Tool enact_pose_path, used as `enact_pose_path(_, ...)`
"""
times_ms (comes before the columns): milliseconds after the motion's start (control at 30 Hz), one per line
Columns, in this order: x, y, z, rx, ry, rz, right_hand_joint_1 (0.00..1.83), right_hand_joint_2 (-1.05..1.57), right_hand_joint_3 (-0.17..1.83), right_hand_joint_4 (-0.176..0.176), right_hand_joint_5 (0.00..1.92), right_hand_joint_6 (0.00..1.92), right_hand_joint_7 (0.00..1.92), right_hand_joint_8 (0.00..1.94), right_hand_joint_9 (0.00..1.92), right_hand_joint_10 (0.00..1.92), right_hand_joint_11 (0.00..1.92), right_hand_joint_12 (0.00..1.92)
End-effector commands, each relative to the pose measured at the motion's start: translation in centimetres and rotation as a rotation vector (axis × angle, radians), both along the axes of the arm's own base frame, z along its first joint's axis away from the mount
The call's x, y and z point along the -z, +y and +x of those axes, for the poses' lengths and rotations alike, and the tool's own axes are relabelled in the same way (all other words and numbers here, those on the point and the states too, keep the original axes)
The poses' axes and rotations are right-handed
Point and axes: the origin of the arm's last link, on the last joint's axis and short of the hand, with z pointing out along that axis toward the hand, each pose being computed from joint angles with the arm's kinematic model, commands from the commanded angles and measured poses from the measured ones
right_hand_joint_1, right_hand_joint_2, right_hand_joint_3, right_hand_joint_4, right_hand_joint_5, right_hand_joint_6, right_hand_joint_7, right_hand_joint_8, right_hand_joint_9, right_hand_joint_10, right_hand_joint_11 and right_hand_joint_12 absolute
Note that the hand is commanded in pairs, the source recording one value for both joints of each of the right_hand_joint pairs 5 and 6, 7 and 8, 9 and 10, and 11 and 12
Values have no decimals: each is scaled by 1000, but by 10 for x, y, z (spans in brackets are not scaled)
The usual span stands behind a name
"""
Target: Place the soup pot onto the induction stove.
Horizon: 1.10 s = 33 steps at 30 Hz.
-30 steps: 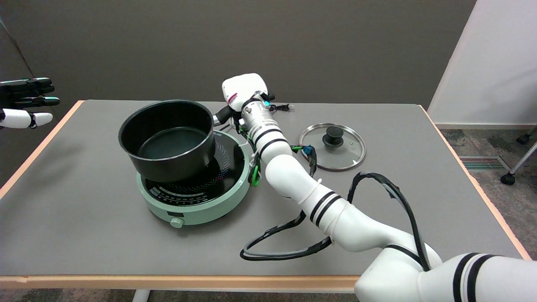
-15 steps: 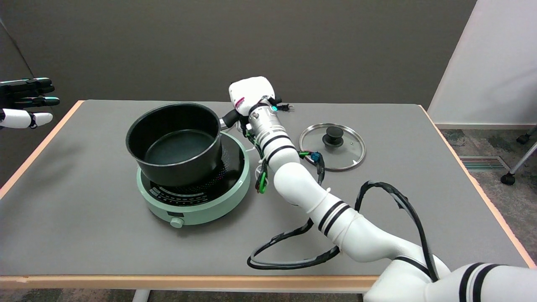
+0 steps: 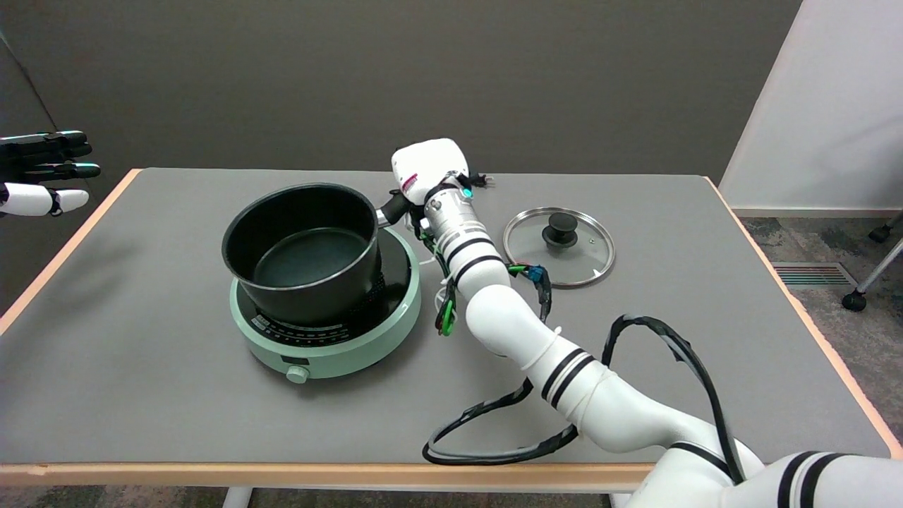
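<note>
While the right robot hand (image 3: 427,168) gripped its short handle at the far right, the round black metal soup pot (image 3: 305,250) sat over the mint-green round induction stove (image 3: 331,346), directly left of that hand.

You see a soup pot (image 3: 305,250) with a dark, matt nonstick-looking inside and a thin bright metal rim, sitting at frame centre-left on the induction stove (image 3: 326,307), whose top is glossy black glass and whose body is smooth mint-green plastic. Your right hand (image 3: 425,169) shows a smooth white plastic back above a ribbed, shiny metal wrist. Right of centre, the lid (image 3: 559,245) is clear glass in a polished metal band, with a black plastic knob. The table (image 3: 141,367) is matt grey, edged in pale wood.
</note>
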Motion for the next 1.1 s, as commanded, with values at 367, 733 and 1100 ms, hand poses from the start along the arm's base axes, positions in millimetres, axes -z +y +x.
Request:
enact_pose_path(367, 0, 4, -5, 5, 10, -2, 1065, 633, 1117, -55, 1278, 1278, 1278, 1278, 1278, 1278, 1278, 1278)
enact_pose_path(733, -3, 7, -3, -6, 12, -5, 1072, 538, 1208, -36, 1226, 1226, 1226, 1226, 1226, 1226, 1226, 1226)
enact_pose_path(1100, -19, 27, 6, -56, 40, -25, 1072, 482, 1276, -28, 1205, 1205, 1205, 1205, 1205, 1205, 1205, 1205)
